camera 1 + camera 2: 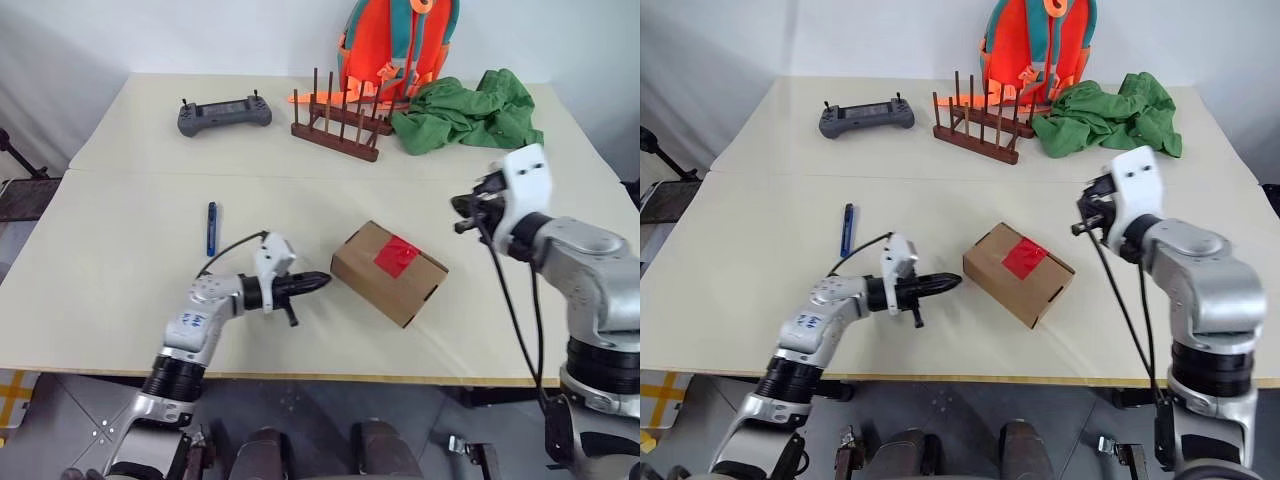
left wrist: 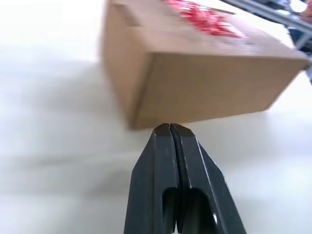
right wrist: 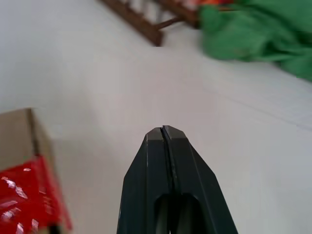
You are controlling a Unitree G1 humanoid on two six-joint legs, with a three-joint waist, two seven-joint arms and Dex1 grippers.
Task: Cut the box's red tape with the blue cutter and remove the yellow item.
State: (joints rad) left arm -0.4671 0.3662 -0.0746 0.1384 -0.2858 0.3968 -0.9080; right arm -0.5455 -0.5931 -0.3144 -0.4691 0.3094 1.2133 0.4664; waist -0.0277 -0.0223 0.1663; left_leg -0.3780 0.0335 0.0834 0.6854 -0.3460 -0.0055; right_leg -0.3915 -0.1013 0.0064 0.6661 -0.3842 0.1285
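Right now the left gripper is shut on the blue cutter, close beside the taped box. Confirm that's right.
Not quite. The left gripper is shut and close beside the box with its red tape, but it holds nothing. The blue cutter lies on the table, apart from it. The left eye view shows this; the left wrist view shows bare fingers pressed together.

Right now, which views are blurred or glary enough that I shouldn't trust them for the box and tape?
Left wrist view: the box and tape are smeared, the fingers sharp. Right wrist view: the tape shows glare speckles. Head views: the box is clear.
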